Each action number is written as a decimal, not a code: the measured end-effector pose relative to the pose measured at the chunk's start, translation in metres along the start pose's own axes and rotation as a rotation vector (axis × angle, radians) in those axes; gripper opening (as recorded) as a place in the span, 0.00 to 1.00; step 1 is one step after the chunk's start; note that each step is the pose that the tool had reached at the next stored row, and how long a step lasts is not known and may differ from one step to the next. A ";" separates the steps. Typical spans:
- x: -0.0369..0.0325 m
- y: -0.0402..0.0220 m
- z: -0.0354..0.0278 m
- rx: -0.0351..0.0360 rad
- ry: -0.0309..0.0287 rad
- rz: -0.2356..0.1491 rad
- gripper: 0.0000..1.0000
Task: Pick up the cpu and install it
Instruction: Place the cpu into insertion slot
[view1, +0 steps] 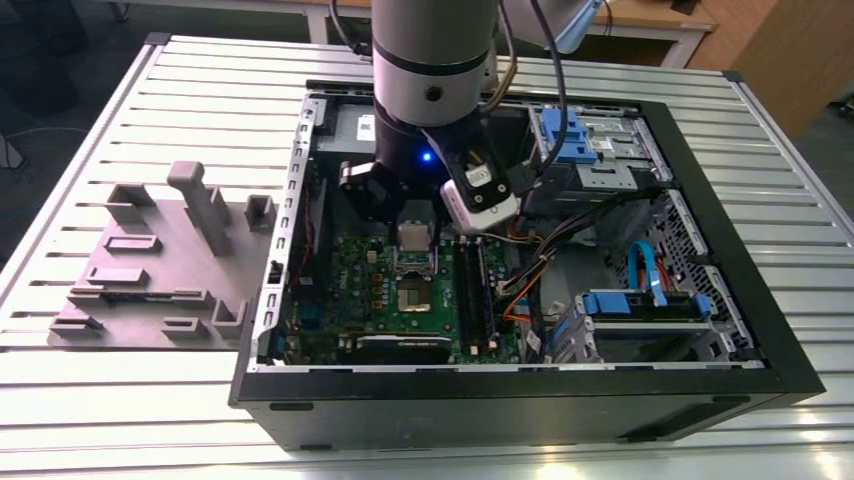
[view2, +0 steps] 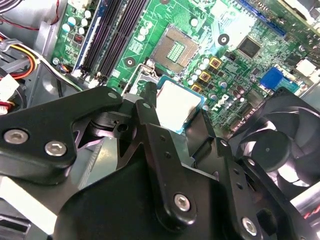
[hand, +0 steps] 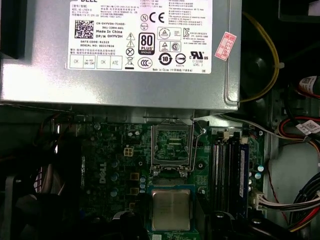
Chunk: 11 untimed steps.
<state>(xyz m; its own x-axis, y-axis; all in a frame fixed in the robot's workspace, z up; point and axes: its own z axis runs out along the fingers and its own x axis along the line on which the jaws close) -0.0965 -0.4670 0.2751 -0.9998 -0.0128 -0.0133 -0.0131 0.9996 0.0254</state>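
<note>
The arm (view1: 427, 60) is lowered vertically into the open computer case (view1: 534, 395). The cpu (view2: 176, 102) is clamped between the gripper's (view2: 175, 114) 2 fingers (view2: 148, 107) and held above the motherboard (view2: 160, 20), just beside the open socket (view2: 174, 47).

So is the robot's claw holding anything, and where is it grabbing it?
Yes. The gripper holds the cpu, pinched by two opposite edges, with its silvery top left bare.
</note>
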 end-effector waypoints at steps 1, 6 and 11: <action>-0.0001 -0.0002 0.0006 0.0000 0.0000 0.000 0.47; -0.0010 -0.0013 0.0044 0.0001 0.0000 0.000 0.47; -0.0010 -0.0014 0.0072 0.0013 -0.0001 0.000 0.47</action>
<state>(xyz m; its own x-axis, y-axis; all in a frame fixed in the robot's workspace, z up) -0.0953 -0.4681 0.2679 -0.9998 -0.0129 -0.0134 -0.0132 0.9996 0.0241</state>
